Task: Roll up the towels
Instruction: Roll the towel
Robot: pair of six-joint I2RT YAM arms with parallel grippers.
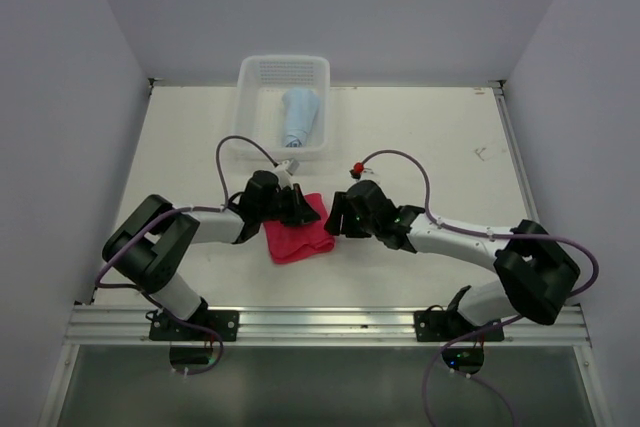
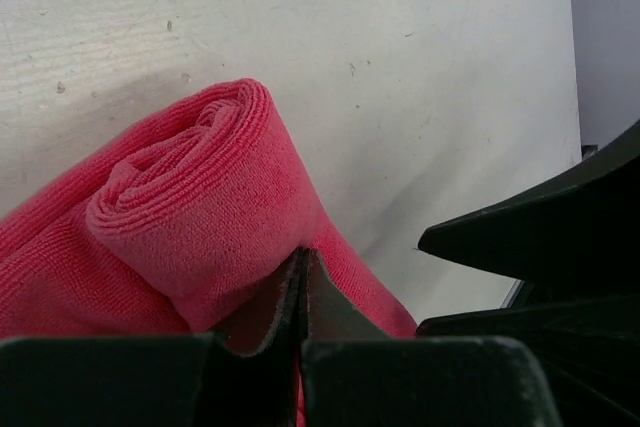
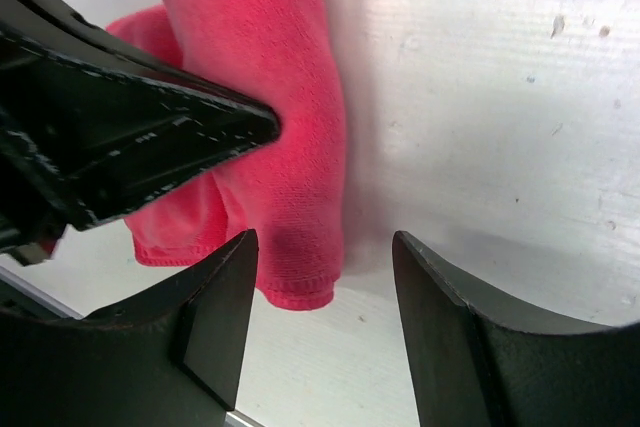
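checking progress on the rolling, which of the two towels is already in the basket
The light blue towel, lying inside the white mesh basket at the far edge of the table. The pink-red towel lies out on the table, partly rolled.

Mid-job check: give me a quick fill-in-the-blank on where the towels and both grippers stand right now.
1. The blue towel lies rolled inside the white mesh ____.
2. The pink towel lies partly rolled on the ____, between the two arms.
3. The right gripper has its jaws ____.
4. The left gripper has its jaws ____.
Missing words: basket; table; open; shut.
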